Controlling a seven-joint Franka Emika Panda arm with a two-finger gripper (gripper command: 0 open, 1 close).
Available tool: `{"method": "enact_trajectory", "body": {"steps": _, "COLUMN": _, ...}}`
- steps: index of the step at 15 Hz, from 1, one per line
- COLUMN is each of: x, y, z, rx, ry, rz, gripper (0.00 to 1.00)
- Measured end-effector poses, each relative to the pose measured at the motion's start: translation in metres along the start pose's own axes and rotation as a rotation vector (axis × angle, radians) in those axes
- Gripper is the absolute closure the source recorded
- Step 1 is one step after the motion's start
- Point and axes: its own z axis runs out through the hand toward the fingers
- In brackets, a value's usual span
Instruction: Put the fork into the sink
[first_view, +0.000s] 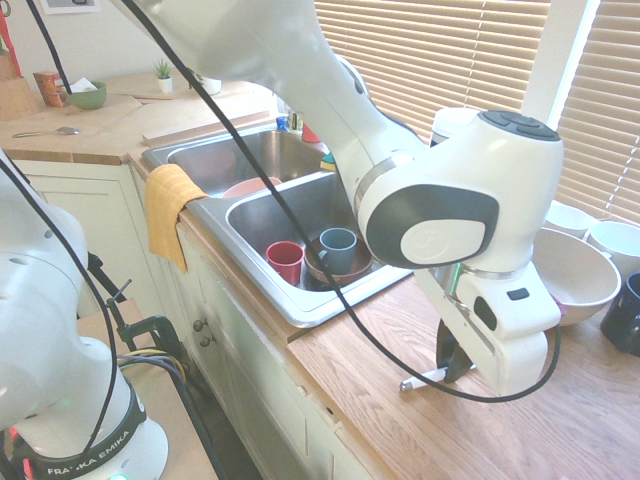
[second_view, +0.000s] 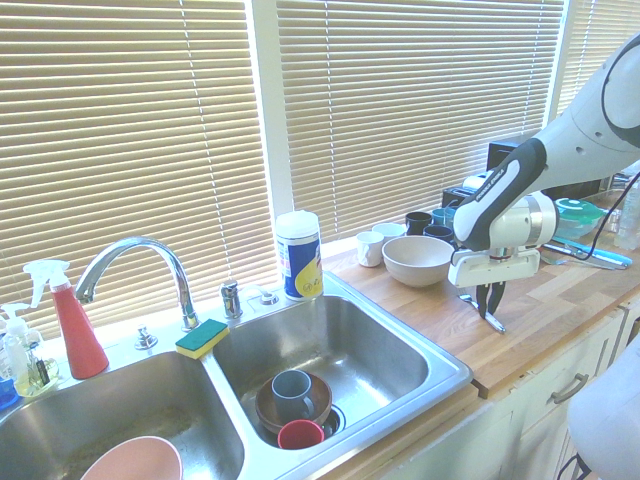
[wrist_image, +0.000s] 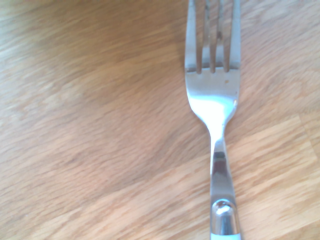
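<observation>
You have the fork (second_view: 493, 321) down at the wooden countertop (second_view: 545, 315), right of the sink (second_view: 330, 345) as the second exterior view shows it. The gripper (second_view: 489, 300) is right at its white handle, pointing down; you cannot tell from these views whether it is clamped on the handle or apart around it. Close by, on the far side, you have a large pale bowl (second_view: 418, 261), with white mugs (second_view: 370, 248) to its left and dark mugs (second_view: 418, 223) behind it. In the sink's right basin, a blue mug (second_view: 292, 393) sits in a brown bowl (second_view: 266, 407), with a red mug (second_view: 300, 434) just beside it, on the near side. A pink bowl (second_view: 135, 462) lies in the left basin.
</observation>
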Motion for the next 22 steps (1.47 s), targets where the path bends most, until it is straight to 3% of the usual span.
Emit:
{"method": "enact_trajectory", "body": {"steps": 4, "x": 0.003, "y": 0.01, "z": -0.013, "rx": 0.015, "ry": 0.003, "rz": 0.022, "gripper": 1.0}}
{"method": "enact_trajectory", "body": {"steps": 8, "x": -0.013, "y": 0.019, "z": -0.102, "rx": 0.099, "ry": 0.042, "rz": -0.002, "gripper": 1.0}}
{"method": "enact_trajectory", "body": {"steps": 11, "x": -0.063, "y": -0.011, "z": -0.175, "rx": 0.17, "ry": 0.095, "rz": -0.102, "gripper": 1.0}}
{"method": "enact_trajectory", "body": {"steps": 13, "x": -0.107, "y": -0.054, "z": -0.196, "rx": 0.189, "ry": 0.112, "rz": -0.176, "gripper": 1.0}}
{"method": "enact_trajectory", "body": {"steps": 17, "x": -0.201, "y": -0.152, "z": -0.171, "rx": 0.161, "ry": 0.095, "rz": -0.296, "gripper": 1.0}}
{"method": "enact_trajectory", "body": {"steps": 22, "x": -0.267, "y": -0.225, "z": -0.105, "rx": 0.134, "ry": 0.121, "rz": -0.357, "gripper": 1.0}}
